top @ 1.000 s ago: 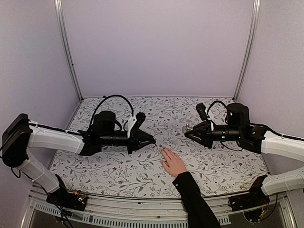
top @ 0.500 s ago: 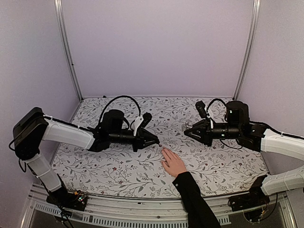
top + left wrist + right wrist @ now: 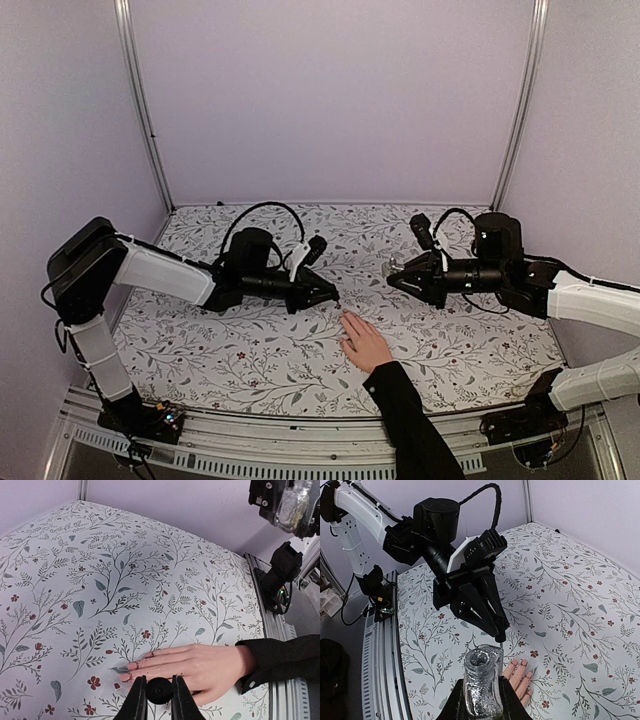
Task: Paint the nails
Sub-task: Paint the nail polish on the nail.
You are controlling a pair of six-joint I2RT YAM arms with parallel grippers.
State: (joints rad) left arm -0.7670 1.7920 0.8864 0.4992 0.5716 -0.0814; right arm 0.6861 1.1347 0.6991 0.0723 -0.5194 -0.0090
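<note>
A light-skinned hand [image 3: 365, 343] in a black sleeve lies flat on the floral table, fingers pointing to the far left. Its nails [image 3: 131, 666] are pinkish, with dark red specks around them. My left gripper [image 3: 159, 681] is shut on a round black cap [image 3: 160, 691], right over the fingertips. In the right wrist view a thin brush [image 3: 500, 643] hangs under that cap, just above the nails [image 3: 523, 664]. My right gripper [image 3: 481, 690] is shut on an open, silver-glitter bottle [image 3: 482, 680], held in the air to the right of the hand.
The floral table cover [image 3: 250, 350] runs to lilac walls on three sides. A metal rail [image 3: 300, 440] lines the near edge. The sleeved forearm [image 3: 410, 420] crosses that rail. The two grippers point at each other above the hand.
The left arm has moved down and a little to the right, bringing the cap and brush closer to the fingertips. The right arm and the hand have barely moved.
</note>
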